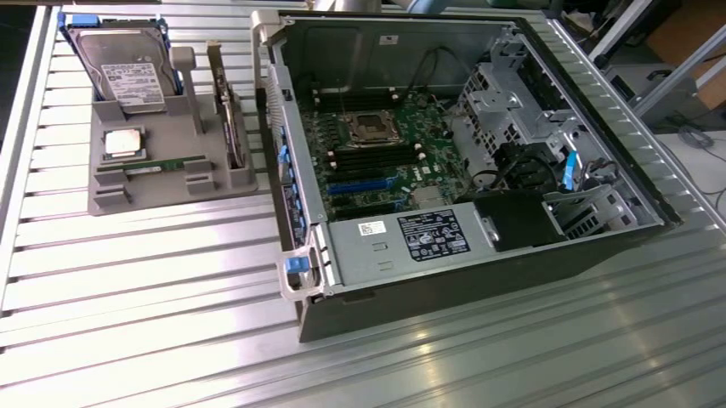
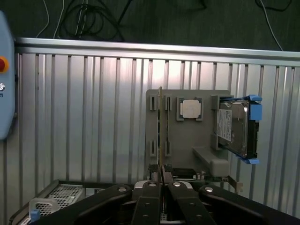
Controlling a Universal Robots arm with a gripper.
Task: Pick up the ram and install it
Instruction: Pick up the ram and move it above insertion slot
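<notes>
The thin green ram stick (image 1: 156,165) sits in its grey plastic holder (image 1: 108,202) near the desk's (image 1: 136,280) edge on the exterior view's left. The end effector (image 2: 161,182) is closed and empty. Lowered like this, it would likely knock the stick rather than straddle it.

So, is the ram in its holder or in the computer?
In its holder: the ram sits in a slot of the grey tray, beside the processor, apart from the open computer case.
</notes>
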